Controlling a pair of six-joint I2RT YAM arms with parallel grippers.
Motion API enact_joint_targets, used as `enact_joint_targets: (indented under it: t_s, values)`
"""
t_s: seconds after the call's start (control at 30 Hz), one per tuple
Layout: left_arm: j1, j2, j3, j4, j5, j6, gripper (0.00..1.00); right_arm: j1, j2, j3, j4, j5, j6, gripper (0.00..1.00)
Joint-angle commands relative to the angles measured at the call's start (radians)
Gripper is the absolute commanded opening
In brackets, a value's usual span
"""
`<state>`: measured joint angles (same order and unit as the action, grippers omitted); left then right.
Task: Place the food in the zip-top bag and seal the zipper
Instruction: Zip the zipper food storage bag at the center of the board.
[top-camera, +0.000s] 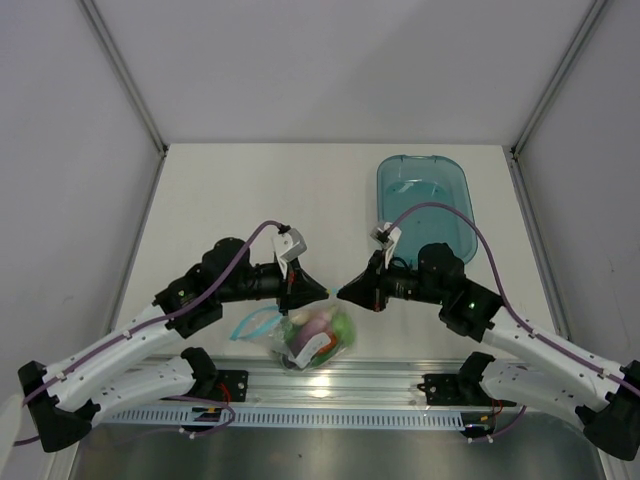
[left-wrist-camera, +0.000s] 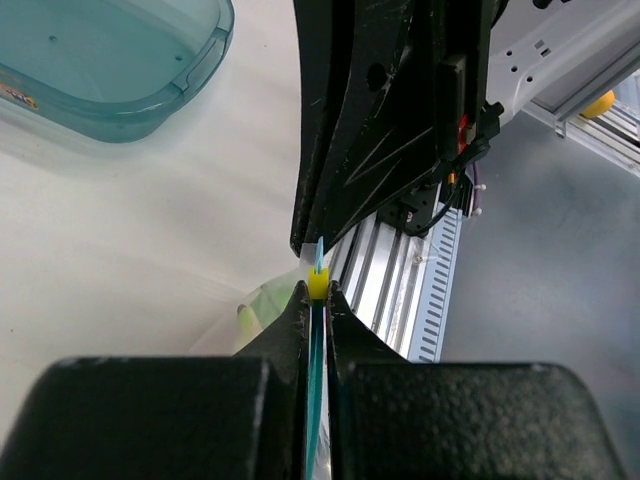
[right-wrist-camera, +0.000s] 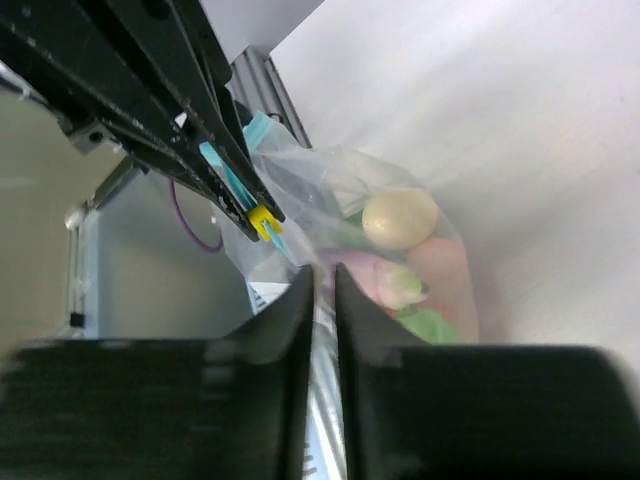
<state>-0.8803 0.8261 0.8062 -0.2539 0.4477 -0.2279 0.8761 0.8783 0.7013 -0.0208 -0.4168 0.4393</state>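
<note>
Sealing step: well apart from the translucent blue oval tray, I held the clear crinkly zip-top bag of toy food, left gripper pinching its light-blue zipper, right gripper nearly closed, grip unclear; next likely needed pressing along the strip.

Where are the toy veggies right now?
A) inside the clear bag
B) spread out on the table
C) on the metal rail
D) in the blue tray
A: the colourful food shows through the plastic of the clear bag between the two arms.
</note>
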Motion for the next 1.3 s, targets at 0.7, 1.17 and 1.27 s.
enact_joint_targets:
  t_s: [0.7,1.17,1.27]
  values:
    - [0.014,0.018,0.064,-0.001,0.055,-0.04,0.01,-0.031,0.18,0.058,0.2,-0.384,-0.142,0.36]
    - [0.02,0.045,0.07,-0.024,0.025,-0.045,0.01,-0.008,0.172,0.052,0.188,-0.222,-0.106,0.0]
    - [0.02,0.044,0.08,-0.059,-0.016,-0.057,0.01,0.024,0.145,0.05,0.14,-0.001,-0.08,0.0]
